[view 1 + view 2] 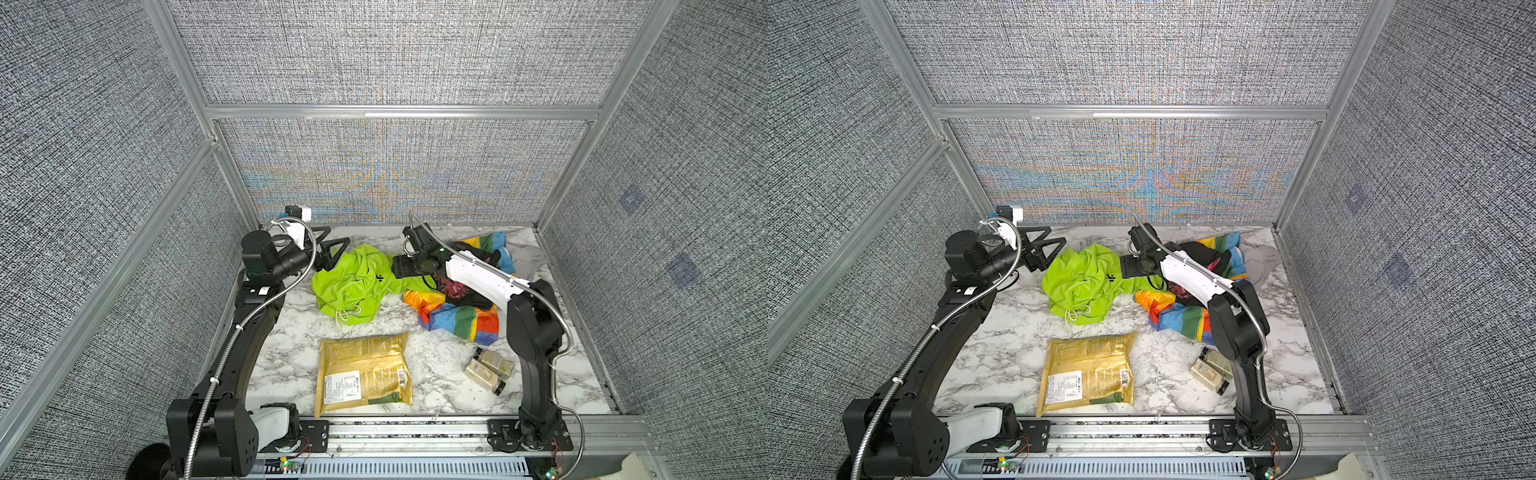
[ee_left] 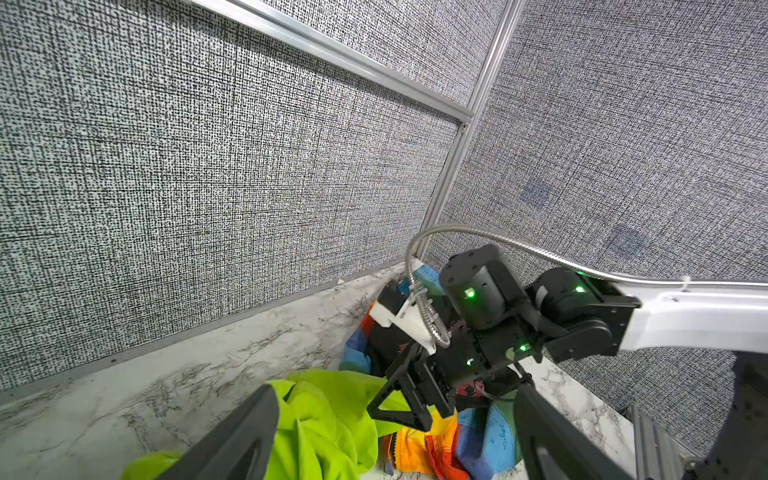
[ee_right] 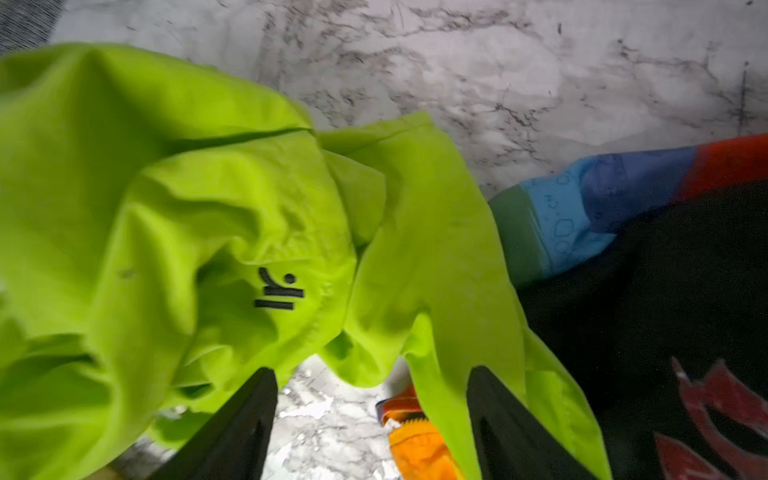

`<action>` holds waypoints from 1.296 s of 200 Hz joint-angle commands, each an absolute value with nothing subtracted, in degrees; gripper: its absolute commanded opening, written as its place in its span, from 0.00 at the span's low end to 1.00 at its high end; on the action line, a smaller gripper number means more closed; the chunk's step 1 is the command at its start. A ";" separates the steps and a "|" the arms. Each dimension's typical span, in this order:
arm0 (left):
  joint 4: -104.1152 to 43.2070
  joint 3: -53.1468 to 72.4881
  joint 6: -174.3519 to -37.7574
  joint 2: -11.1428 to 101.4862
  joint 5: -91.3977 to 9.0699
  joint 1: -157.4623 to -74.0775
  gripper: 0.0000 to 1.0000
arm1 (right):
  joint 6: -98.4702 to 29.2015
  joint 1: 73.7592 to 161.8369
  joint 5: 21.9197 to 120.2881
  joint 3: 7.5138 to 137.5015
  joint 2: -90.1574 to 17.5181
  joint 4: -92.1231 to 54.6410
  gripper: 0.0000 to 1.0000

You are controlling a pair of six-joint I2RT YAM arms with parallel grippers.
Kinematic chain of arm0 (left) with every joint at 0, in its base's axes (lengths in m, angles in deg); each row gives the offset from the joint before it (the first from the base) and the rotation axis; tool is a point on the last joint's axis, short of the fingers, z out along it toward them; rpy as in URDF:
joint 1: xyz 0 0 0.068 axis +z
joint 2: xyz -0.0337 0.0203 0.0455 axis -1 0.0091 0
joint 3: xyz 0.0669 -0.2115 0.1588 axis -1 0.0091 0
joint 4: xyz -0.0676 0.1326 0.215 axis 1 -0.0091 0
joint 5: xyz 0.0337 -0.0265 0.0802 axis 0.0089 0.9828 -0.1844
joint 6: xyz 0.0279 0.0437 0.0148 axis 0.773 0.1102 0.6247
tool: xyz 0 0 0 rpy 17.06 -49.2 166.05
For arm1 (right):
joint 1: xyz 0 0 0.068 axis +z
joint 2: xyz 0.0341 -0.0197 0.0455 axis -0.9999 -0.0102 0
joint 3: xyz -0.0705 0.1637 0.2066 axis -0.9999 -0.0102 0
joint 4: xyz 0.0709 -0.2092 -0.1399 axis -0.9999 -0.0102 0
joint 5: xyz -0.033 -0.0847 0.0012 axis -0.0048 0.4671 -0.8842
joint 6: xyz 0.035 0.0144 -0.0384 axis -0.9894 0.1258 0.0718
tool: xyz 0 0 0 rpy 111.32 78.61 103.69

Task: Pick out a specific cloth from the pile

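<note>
1. The right gripper (image 3: 372,419) has its fingers (image 3: 232,432) spread apart. A strip of the cloth (image 3: 208,208) runs between them, but the fingers do not press it, so the cloth looks released.
2. The left gripper (image 2: 395,436) has its fingers (image 2: 241,436) wide open and holds nothing. One finger lies just beside the edge of the cloth (image 2: 316,419); I cannot tell if it touches.
3. In both top views the cloth (image 1: 357,282) (image 1: 1084,282) lies crumpled on the table (image 1: 291,357), with its white cords (image 1: 347,313) at the near edge and a small black logo (image 1: 380,279) on top.
4. The pile (image 1: 457,299) lies to the right of the cloth. A thin green tail of the cloth reaches the rainbow cloth (image 1: 453,318) and seems to touch it.
5. The right gripper (image 1: 400,266) is at the right edge of the cloth, the left gripper (image 1: 328,253) at its far left edge.
6. The yellow bag (image 1: 363,370) lies near the cloth on its front side, apart from it.
7. The right arm (image 1: 482,276) covers much of the black cloth (image 1: 455,289), so only part of its red print is seen.
8. The grey cloth (image 1: 528,259) shows only partly, behind the pile.
9. The right wrist view is blurred at the edges, and its fingers are cut off by the frame.
</note>
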State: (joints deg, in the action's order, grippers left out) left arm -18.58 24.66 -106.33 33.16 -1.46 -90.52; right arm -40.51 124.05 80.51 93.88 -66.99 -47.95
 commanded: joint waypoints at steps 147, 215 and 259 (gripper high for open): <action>-41.00 14.45 -104.96 47.20 -27.70 -90.40 0.85 | -38.27 125.71 79.20 105.18 -68.81 -44.85 0.00; -47.42 9.45 -105.97 62.14 -29.52 -90.76 0.99 | -38.29 127.68 76.32 114.46 -69.80 -44.45 0.00; -48.08 7.35 -104.81 65.97 -22.51 -93.36 0.86 | -38.64 128.31 75.97 116.86 -70.66 -44.54 0.00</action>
State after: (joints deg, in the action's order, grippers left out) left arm -46.71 9.01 -106.09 64.04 -27.25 -92.16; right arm -38.15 127.94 76.64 115.28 -70.19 -46.27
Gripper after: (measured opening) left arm 0.969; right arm 0.066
